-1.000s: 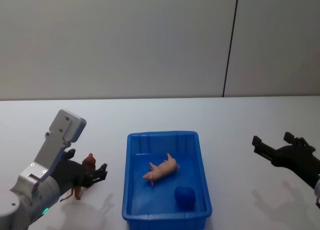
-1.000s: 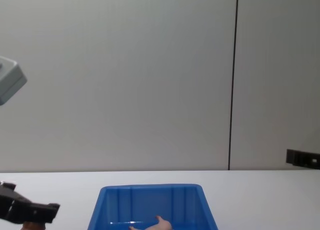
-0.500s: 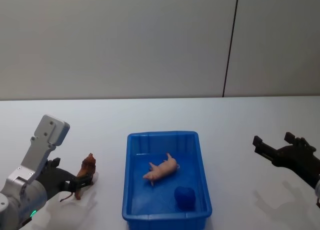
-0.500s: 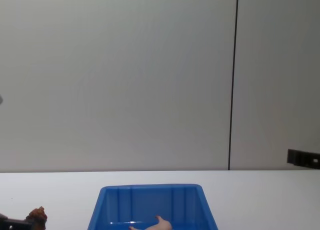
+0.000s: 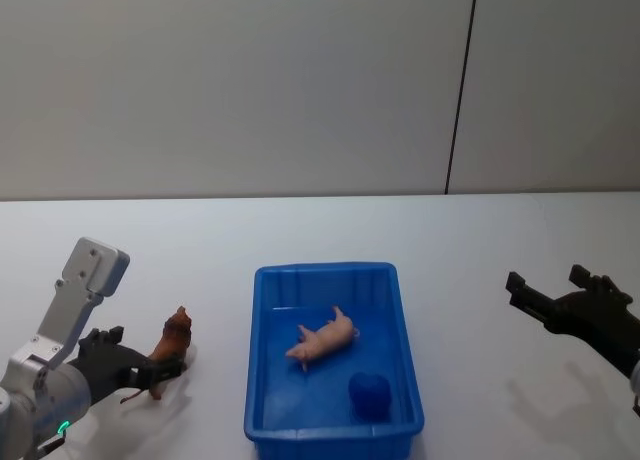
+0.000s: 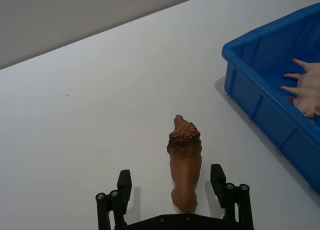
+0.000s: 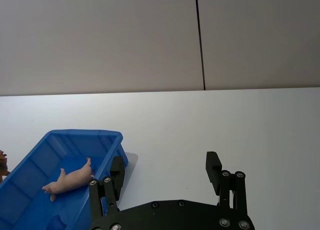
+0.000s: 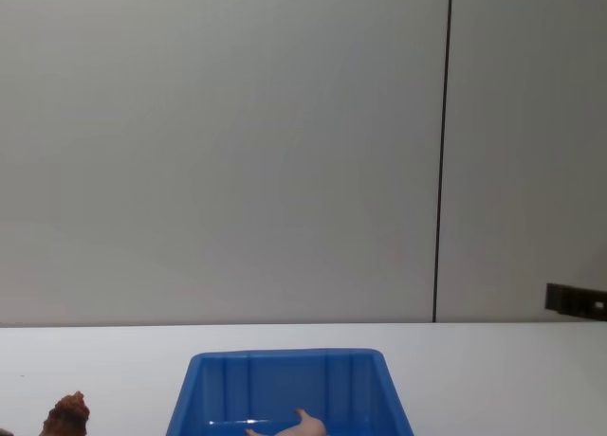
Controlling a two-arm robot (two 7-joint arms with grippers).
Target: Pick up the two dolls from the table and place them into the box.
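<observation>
The reddish-brown doll stands on the white table left of the blue box. My left gripper is open at its near side. In the left wrist view the doll sits between the two spread fingers with a gap on each side. The pale pink doll lies on its side inside the box. My right gripper hovers open over the table, right of the box. The chest view shows the brown doll and the box.
A small dark blue object lies in the box's near right corner. Light grey wall panels stand behind the table's far edge. Bare white tabletop lies on both sides of the box and beyond it.
My left gripper has drawn back toward me, off the brown doll's front, and the arm has dropped lower. The doll stays where it stood. The right arm has not moved.
</observation>
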